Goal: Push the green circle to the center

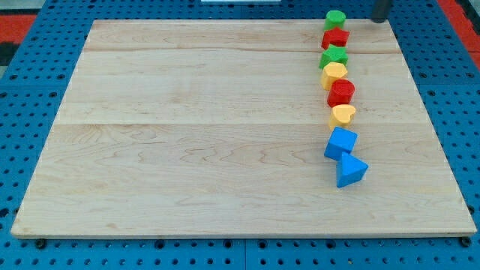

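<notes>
The green circle stands at the view's top right, at the head of a column of blocks on the wooden board. My tip is a dark rod end at the view's top edge, to the right of the green circle and apart from it. Below the circle the column runs down: a red block, a green star-like block, a yellow block, a red round block, a yellow heart-like block, a blue block and a blue triangle.
The board lies on a blue pegboard surface. A red strip shows at the view's top right corner. The column of blocks stands about three quarters of the way across the board toward the right.
</notes>
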